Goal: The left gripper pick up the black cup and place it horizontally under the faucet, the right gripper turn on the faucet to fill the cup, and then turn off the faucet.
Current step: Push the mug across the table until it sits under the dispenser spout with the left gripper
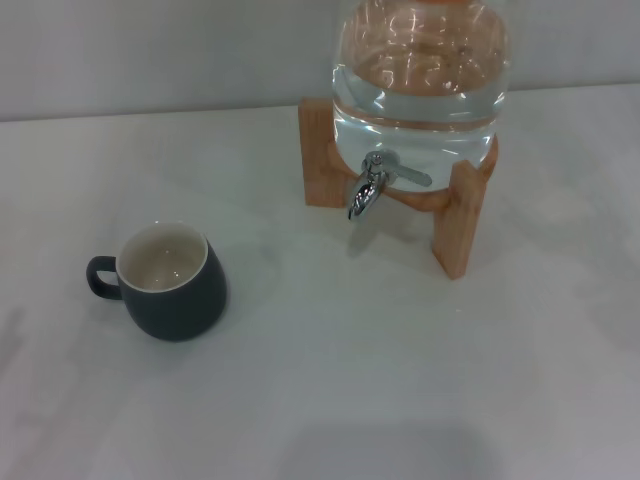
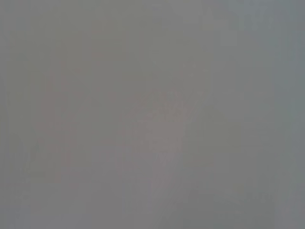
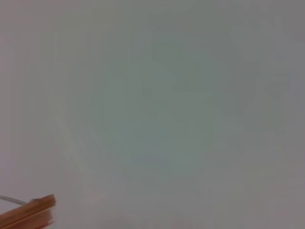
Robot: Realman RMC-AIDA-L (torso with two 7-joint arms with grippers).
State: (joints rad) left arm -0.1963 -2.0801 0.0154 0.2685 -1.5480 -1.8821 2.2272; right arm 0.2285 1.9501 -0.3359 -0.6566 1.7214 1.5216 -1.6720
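Note:
The black cup [image 1: 172, 281] stands upright on the white table [image 1: 400, 380] at the left, its cream inside facing up and its loop handle pointing left. The chrome faucet [image 1: 366, 190] sticks out of the clear glass water jar [image 1: 420, 80] at the back right, spout down, with its thin lever pointing right. Nothing stands under the spout. Neither gripper shows in any view. The left wrist view holds only a blank grey surface.
The jar sits on a wooden stand [image 1: 455, 230] whose legs reach toward the table's middle. The edge of the jar's wooden lid [image 3: 28, 214] shows in the right wrist view. A pale wall runs behind the table.

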